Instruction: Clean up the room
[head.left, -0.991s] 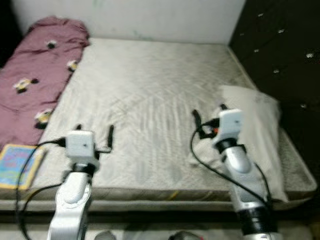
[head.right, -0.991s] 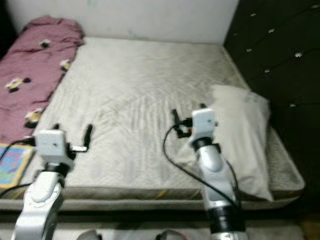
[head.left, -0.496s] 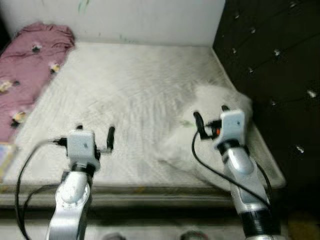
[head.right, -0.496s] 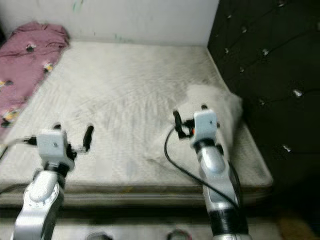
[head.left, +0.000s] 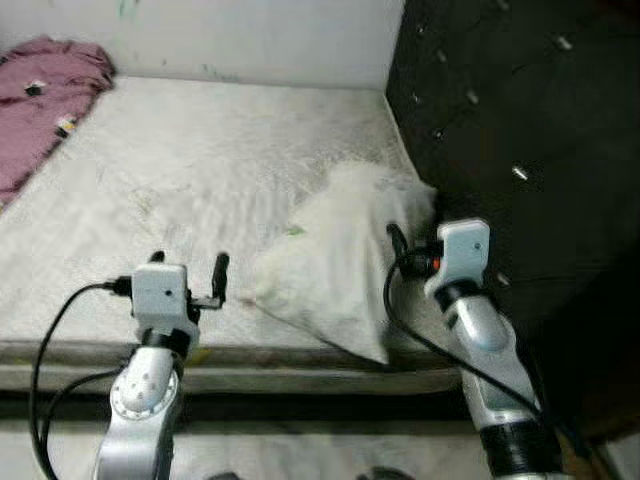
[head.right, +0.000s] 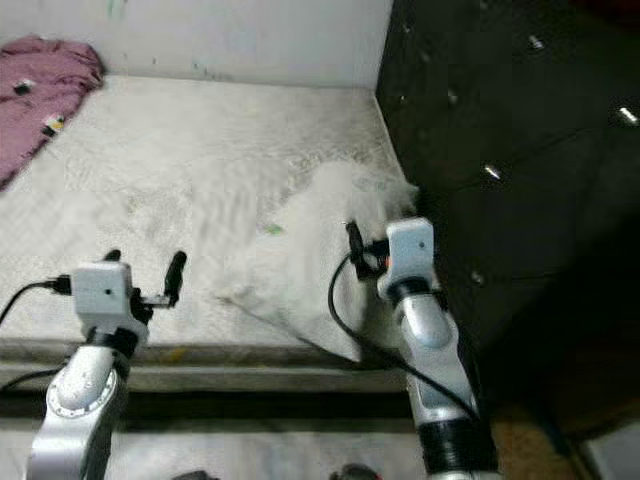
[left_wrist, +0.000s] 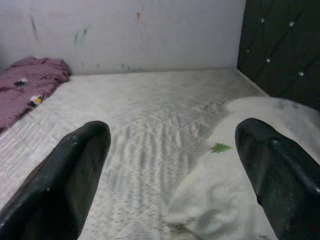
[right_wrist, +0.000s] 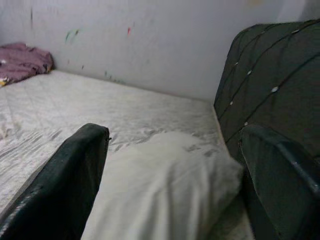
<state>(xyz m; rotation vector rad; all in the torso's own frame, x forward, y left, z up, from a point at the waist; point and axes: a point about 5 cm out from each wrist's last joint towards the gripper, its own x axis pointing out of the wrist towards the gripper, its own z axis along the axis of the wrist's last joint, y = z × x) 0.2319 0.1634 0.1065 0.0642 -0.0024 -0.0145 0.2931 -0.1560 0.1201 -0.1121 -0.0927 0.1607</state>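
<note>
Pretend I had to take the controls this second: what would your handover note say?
Left gripper: open, empty, raised over the near edge of the mattress.
Right gripper: open, empty, pointing at the white pillow, not gripping it.
The pillow lies crooked on the mattress beside the dark tufted headboard. A pink blanket is bunched at the far left corner.
Done: nothing visibly tidied yet.
Left: probably straighten the pillow, fold the blanket.
</note>
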